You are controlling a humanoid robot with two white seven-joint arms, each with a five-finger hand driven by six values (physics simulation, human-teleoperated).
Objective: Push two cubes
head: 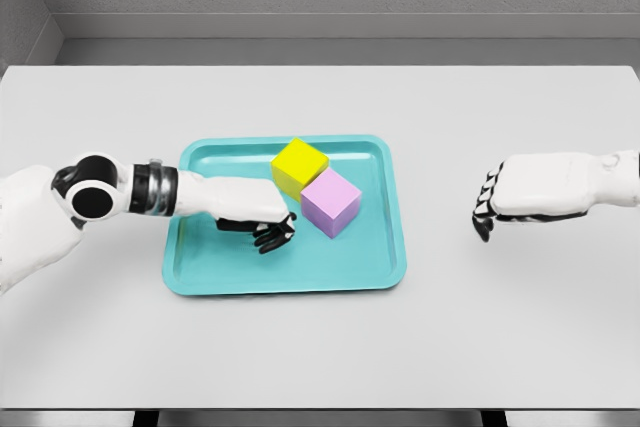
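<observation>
A yellow cube (299, 166) and a pink cube (331, 202) sit side by side, touching, on the teal tray (375, 257). My left hand (272, 233) reaches over the tray from the left; its dark fingers are loosely curled and hold nothing, just left of the pink cube and below the yellow one. Whether the fingertips touch a cube I cannot tell. My right hand (483, 212) hovers over the table to the right of the tray, fingers relaxed and pointing left, well apart from the cubes.
The tray lies in the middle of a white table (100, 347). A grey wall runs behind the table's far edge.
</observation>
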